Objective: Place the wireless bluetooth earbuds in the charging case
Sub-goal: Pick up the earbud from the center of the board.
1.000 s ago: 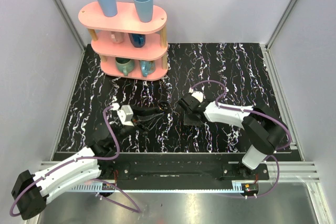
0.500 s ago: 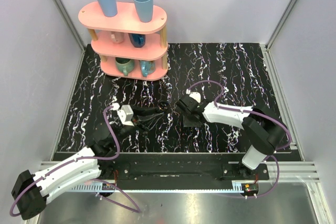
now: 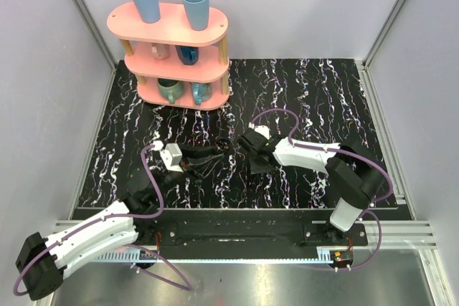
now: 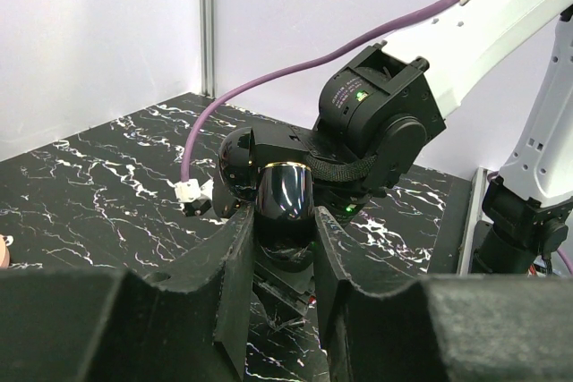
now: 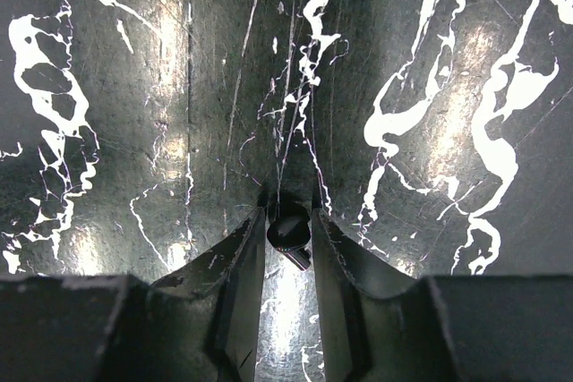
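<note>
My left gripper point(image 4: 285, 225) is shut on the charging case point(image 4: 285, 190), a glossy black rounded box with a gold rim, held upright just above the table. In the top view the case point(image 3: 224, 144) sits at the left gripper's point(image 3: 219, 150) tips, mid-table. My right gripper point(image 5: 288, 221) is shut on one earbud point(image 5: 291, 232), which looks small, dark and glossy here, with a short stem, just above the marbled surface. In the top view the right gripper point(image 3: 242, 141) is right beside the case. The second earbud is not in view.
A pink three-tier rack point(image 3: 176, 48) with mugs and two blue cups stands at the back left. A dark patch point(image 3: 259, 164) lies under the right wrist. Purple cables loop over both arms. The black marbled table point(image 3: 323, 98) is ringed by white walls.
My right gripper has moved a little left, closer to the case in my left gripper. The left arm has stayed still.
</note>
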Available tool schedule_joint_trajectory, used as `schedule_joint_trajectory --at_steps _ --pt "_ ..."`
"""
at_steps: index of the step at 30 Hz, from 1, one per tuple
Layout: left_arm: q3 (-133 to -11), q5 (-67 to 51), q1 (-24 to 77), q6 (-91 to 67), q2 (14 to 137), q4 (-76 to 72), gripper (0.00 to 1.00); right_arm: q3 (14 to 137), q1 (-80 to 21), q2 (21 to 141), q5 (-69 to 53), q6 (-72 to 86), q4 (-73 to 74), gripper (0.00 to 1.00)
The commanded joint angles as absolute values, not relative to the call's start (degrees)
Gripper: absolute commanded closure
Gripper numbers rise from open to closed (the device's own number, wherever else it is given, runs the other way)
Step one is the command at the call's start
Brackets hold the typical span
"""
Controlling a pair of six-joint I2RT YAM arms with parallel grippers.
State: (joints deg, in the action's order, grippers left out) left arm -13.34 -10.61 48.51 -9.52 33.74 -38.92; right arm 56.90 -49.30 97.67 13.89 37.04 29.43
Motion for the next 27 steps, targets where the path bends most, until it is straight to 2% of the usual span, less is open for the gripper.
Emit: schedule_joint_trajectory --at_steps 1,5,6,12,20,27 --pt "-13.18 -9.76 48.25 -10.02 33.22 -40.78 1.00 58.36 -49.92 98.53 13.98 35.51 29.71 0.66" --pt "-13.01 -9.58 48.25 -10.02 32.78 -40.25 1.00 57.31 -50.01 97.48 14.67 36.21 29.97 0.67" --pt "-13.01 -9.32 48.25 -9.93 32.78 -40.25 1.00 57.13 -49.84 96.86 14.94 36.65 29.88 0.73" --pt "-13.45 -9.93 48.25 -9.93 33.57 -40.34 1.00 57.92 -49.92 95.72 15.64 37.35 29.97 0.83" --pt "-13.62 -9.06 48.25 -9.76 32.79 -39.73 1.00 58.45 -49.92 92.99 18.01 39.99 30.06 0.86" --pt "-13.54 -7.48 48.25 -10.11 32.96 -39.55 1.00 58.18 -49.92 84.57 23.02 44.82 30.15 0.85"
